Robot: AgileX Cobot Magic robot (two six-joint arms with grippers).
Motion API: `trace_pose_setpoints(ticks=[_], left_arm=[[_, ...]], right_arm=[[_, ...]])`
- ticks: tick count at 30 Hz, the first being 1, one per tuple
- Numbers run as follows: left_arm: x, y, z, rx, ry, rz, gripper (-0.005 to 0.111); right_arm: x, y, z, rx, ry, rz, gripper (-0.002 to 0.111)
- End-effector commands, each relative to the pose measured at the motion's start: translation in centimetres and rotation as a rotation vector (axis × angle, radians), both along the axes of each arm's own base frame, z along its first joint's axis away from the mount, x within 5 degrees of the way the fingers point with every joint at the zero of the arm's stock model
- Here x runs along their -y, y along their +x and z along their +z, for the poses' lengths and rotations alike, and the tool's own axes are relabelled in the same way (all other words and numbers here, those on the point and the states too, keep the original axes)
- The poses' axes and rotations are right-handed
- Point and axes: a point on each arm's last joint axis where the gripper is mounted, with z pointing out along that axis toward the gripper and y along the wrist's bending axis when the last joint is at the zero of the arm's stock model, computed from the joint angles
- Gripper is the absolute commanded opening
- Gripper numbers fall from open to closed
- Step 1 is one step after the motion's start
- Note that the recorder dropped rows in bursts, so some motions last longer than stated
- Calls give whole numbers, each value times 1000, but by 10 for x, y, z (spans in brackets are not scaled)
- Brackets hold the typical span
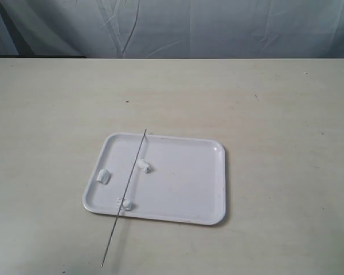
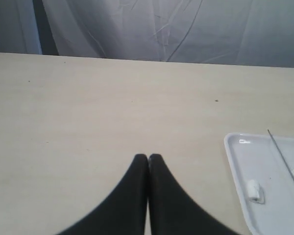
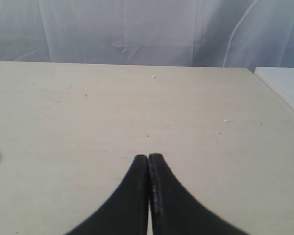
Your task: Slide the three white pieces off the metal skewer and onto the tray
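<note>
1 metal skewer [image 1: 132, 172]: near end on the desk [image 1: 275, 114], far end past the tray's far rim.
1 tray [image 1: 183, 189]: flat on desk.
3 white pieces [image 1: 125, 203], all on tray: nearest touches the skewer, 1 lies by the left rim, farthest sits just beside the skewer.
2 tools, mine: left tool [image 2: 148, 157] and right tool [image 3: 148, 156], both pressed together, holding nothing, over the desk.

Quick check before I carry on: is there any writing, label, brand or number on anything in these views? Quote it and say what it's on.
None: no words, labels, brands, numbers or signs can be read in any view.
The tray, metal skewer, three white pieces, table, grey cloth backdrop, left pincer and right pincer show no markings.
</note>
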Motion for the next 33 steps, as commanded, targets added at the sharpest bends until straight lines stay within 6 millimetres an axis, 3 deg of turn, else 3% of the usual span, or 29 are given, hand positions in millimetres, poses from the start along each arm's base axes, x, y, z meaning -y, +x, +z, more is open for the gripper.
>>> trace_pose_setpoints(ticks=[1,9,15,33], left_arm=[[-1,1,2,42,-52,51,0],[-9,1,1,37,-80,176,0],[-11,1,1,36,12,187,0],[-9,1,1,28,2,146,0]], right_arm=[[-1,0,0,7,1,8,-1],[-2,-1,-3,-23,52,7,-1],[-2,-1,-3,-23,52,7,-1],[-2,-1,-3,-23,60,8,-1]])
